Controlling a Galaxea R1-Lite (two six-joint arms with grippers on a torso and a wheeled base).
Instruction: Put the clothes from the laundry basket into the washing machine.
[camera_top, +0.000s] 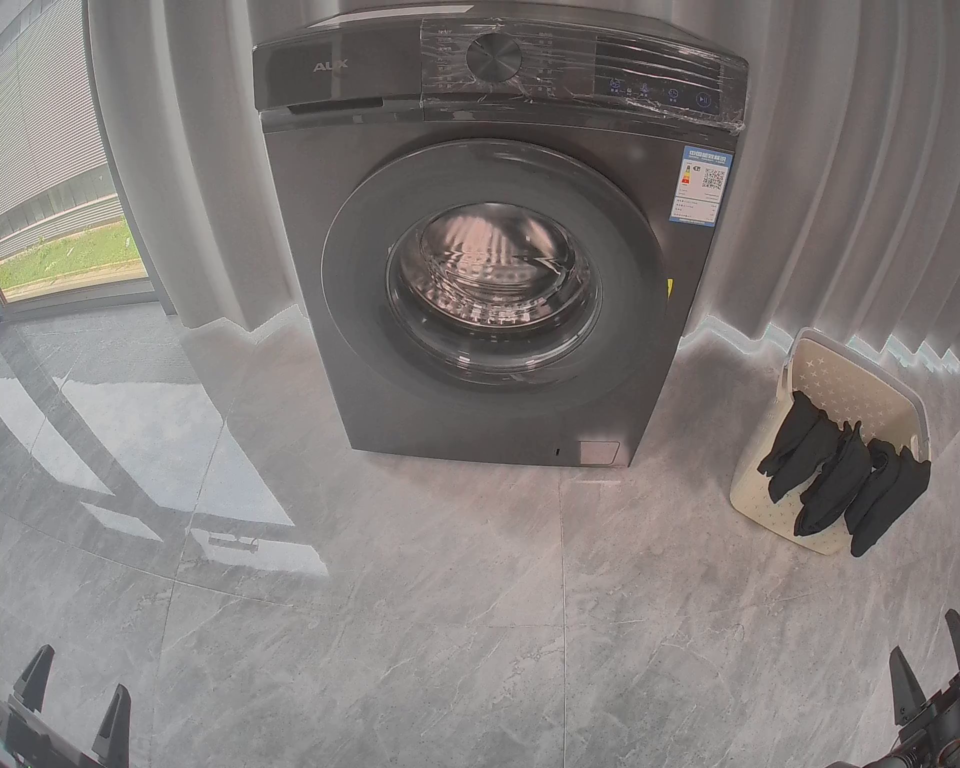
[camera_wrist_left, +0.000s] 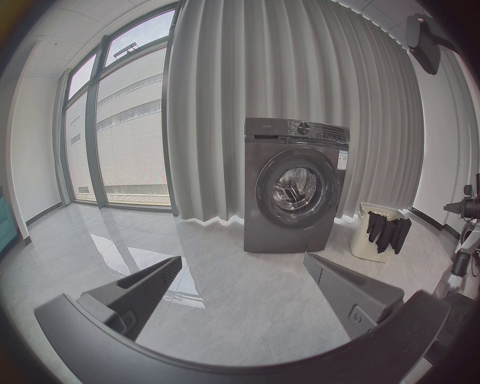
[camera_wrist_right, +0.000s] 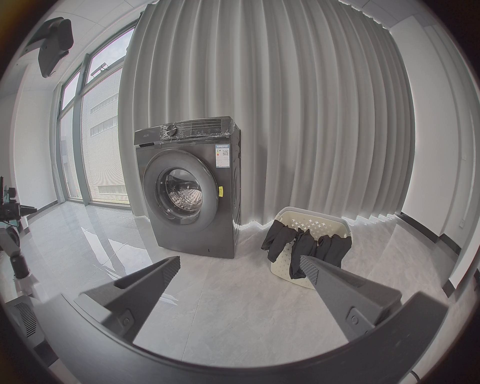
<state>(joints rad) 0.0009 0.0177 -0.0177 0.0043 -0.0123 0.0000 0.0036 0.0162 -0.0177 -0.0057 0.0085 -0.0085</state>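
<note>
The jaws of your left gripper (camera_top: 80, 690) stand released at 7 o'clock of the head view, high over the grey floor (camera_top: 400, 600), and they hold nothing. The jaws of your right gripper (camera_top: 923, 640) are also released and empty, at 5 o'clock. The washing machine (camera_top: 490, 250) stands at 12 o'clock, and its round door appears closed. The laundry basket (camera_top: 850, 385) stands on the floor at 3 o'clock, near the machine. The black clothes (camera_top: 835, 475) hang over its front rim.

In the left wrist view you see the left gripper (camera_wrist_left: 241, 260) with its jaws wide apart. Far beyond them is the washing machine (camera_wrist_left: 295, 200), with the laundry basket (camera_wrist_left: 361, 240) and the clothes (camera_wrist_left: 387, 230) close beside it.

In the right wrist view the right gripper (camera_wrist_right: 239, 260) has its jaws apart too. The laundry basket (camera_wrist_right: 312, 222) with the clothes (camera_wrist_right: 305, 245) is on the floor ahead, well apart from the jaws. The washing machine (camera_wrist_right: 190, 195) stands near it.
</note>
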